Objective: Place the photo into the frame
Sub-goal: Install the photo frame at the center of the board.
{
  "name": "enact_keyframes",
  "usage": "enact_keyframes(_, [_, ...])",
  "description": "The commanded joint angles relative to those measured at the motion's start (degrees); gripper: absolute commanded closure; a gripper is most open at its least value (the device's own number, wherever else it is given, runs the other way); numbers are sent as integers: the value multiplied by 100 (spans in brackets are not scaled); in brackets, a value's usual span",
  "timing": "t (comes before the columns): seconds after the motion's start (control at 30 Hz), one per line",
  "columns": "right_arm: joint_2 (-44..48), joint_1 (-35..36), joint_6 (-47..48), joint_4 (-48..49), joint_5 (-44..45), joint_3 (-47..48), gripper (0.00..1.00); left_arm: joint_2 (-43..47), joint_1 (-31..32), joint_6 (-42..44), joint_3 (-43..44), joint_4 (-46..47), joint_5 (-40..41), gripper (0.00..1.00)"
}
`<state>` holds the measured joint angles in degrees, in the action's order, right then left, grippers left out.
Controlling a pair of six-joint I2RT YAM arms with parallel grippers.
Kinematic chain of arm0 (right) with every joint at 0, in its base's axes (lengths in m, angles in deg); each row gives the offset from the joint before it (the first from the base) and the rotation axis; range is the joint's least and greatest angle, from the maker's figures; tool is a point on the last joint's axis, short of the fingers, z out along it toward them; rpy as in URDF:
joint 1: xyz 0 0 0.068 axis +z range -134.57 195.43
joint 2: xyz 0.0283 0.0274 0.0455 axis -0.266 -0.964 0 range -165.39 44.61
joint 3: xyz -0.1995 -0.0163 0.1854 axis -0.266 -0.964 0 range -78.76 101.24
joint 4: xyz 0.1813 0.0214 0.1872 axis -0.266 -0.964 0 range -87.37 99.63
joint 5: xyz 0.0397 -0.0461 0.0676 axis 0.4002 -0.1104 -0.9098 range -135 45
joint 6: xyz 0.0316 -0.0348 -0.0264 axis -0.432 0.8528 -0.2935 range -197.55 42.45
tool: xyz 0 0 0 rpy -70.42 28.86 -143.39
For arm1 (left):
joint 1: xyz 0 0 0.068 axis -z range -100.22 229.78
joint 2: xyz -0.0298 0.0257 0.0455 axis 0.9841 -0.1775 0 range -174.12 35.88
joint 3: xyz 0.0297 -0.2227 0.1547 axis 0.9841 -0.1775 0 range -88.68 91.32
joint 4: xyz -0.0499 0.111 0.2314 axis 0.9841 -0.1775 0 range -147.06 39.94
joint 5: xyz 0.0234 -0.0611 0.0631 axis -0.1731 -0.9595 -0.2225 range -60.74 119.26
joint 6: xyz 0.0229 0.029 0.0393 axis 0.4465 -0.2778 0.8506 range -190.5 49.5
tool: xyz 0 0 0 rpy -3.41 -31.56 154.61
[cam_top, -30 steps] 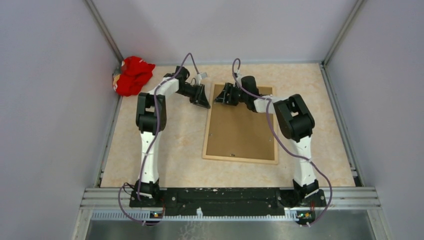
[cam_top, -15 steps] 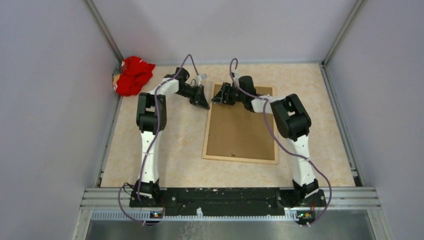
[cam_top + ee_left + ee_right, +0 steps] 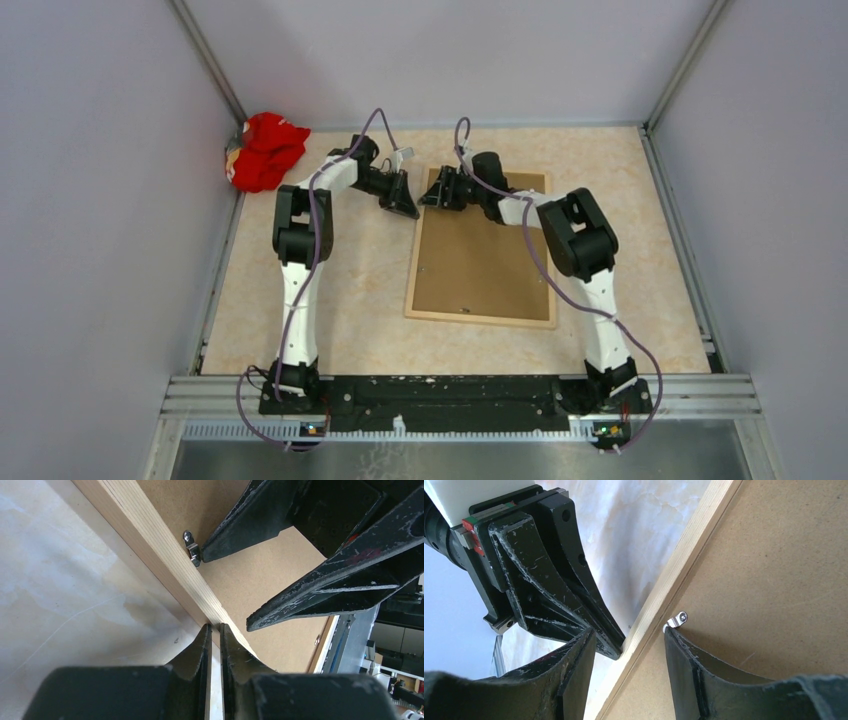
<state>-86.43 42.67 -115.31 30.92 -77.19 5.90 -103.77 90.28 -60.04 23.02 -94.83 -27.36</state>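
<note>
The left hand point(image 3: 215, 628) is held nearly closed at the outer edge of the frame point(image 3: 145, 535); the right hand point(image 3: 629, 632) is spread open across that edge.

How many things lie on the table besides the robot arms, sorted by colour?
Red: 1, a crumpled bundle
Light wood: 1, the frame
Total: 2
</note>
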Motion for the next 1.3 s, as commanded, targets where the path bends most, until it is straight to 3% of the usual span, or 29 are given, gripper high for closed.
enact_keyframes(0.0, [-299,72,14,-167,118,372,47,-133,40,235,-63,-125,250,87])
enact_keyframes(0.57, [-312,83,-128,-166,11,734,48,-82,40,353,-5,-251,274,86])
enact_keyframes(0.73, [535,-120,-312,164,-90,340,40,95,1,550,117,-458,307,81])
enact_keyframes(0.87, [1242,-423,-275,136,117,-201,24,290,-47,881,119,-762,441,76])
enact_keyframes(1.0, [1846,-855,127,-796,763,-523,20,546,-48,1260,-258,-921,779,74])
enact_keyframes(1.17, [2743,-1658,361,-2039,2615,-1278,10,976,1,1660,-1042,-747,1187,74])
enact_keyframes(1.27, [3137,-2113,357,-2340,3170,-1674,7,1204,87,1851,-1458,-603,1428,74])
